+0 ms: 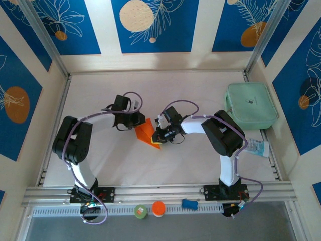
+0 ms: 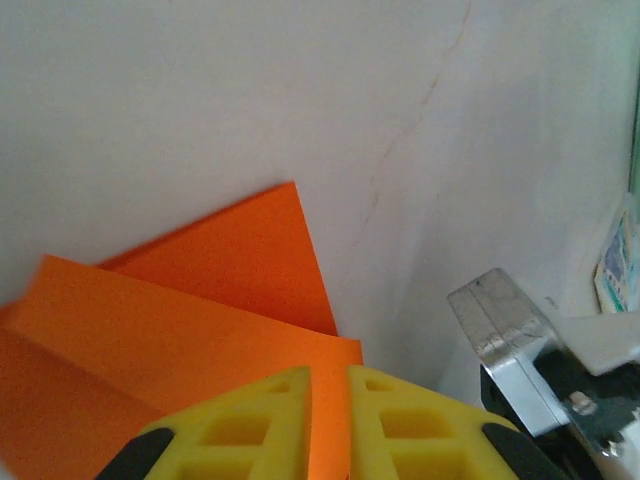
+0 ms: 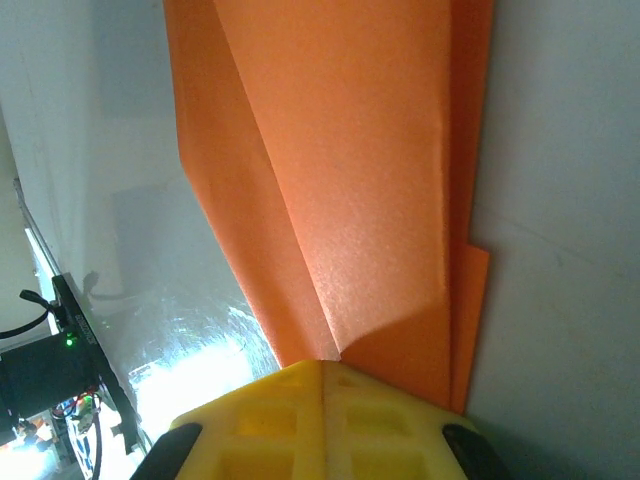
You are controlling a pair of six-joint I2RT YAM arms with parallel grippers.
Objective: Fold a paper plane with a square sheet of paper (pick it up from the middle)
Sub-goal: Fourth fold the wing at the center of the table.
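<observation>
The overhead camera shows a matte white desk [image 1: 200, 160] inside a booth of blue wall panels [image 1: 150, 25] printed with pale leaves and cream and orange circles. Aluminium rails [image 1: 160, 191] run along the near edge. At frame centre lies the bright orange paper sheet [image 1: 147, 132], folded into a pointed wedge. The left claw [image 1: 136, 124] points at it from the upper left and the right claw [image 1: 160, 134] from the right. A mint-green rounded case [image 1: 251, 105] sits at the upper right, well apart from the paper, with a small blue-and-white packet [image 1: 258, 147] just below it. On the bottom rail sit a small green round object [image 1: 141, 211], a small round orange disc [image 1: 158, 208] and a small blue piece [image 1: 189, 203].

The left wrist camera shows that claw's yellow latticed fingers [image 2: 250, 425] at the bottom edge, slightly apart above the sheet, with orange filling the thin slit between them. The paper spreads in stepped layers to the lower left, one corner pointing up. A silvery metal block [image 2: 500, 320] on dark hardware stands near the paper at the lower right (whose part it is I cannot tell).

In the right wrist camera the yellow fingers [image 3: 270, 410] are pressed together at bottom centre, pinching the sheet's narrow end. Creased layers rise to the top edge. At the lower left are glare on the desk and a black box with a green light [image 3: 45, 370].
</observation>
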